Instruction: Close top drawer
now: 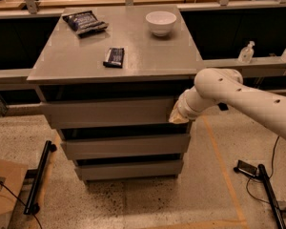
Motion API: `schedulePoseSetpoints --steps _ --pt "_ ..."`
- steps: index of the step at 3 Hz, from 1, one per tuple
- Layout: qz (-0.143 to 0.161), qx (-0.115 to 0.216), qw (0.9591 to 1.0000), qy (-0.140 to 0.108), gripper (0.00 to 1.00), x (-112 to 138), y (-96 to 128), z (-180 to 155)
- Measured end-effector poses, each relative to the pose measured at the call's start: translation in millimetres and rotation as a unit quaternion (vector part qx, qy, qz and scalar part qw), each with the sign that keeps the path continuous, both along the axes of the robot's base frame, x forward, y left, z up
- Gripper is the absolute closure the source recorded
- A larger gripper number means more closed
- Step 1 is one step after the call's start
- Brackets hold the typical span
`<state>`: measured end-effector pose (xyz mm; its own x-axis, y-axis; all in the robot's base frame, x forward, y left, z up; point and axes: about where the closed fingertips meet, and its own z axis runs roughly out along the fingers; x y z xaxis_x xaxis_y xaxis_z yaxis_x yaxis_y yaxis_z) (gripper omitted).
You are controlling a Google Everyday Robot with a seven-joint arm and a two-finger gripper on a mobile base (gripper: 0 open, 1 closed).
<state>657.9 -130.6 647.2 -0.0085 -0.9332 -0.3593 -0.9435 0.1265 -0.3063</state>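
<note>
The top drawer (109, 112) is a wide grey flat-fronted drawer, highest of three, under the grey cabinet top (86, 61). Its front stands a little forward of the two lower drawers. My white arm comes in from the right. The gripper (179, 118) is at the right end of the top drawer's front, against it. The fingers show at the tip of the arm's wrist.
On the cabinet top lie a white bowl (160, 22), a dark snack bag (84, 21) and a small dark packet (114, 57). Two lower drawers (126, 146) sit below. A black stand (40, 175) lies on the floor at left, another with cables (269, 190) at right.
</note>
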Motion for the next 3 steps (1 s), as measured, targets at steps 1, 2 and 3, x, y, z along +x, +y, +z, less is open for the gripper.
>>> schedulePoseSetpoints --steps 1,2,3 --pt "0.021 -0.016 0.9993 0.025 0.78 -0.3 -0.5 -7.5" --pt "0.030 -0.038 0.9956 0.080 0.99 -34.6 -11.7 -7.0" --pt "0.030 -0.057 0.9926 0.103 0.86 -70.5 -18.7 10.4"
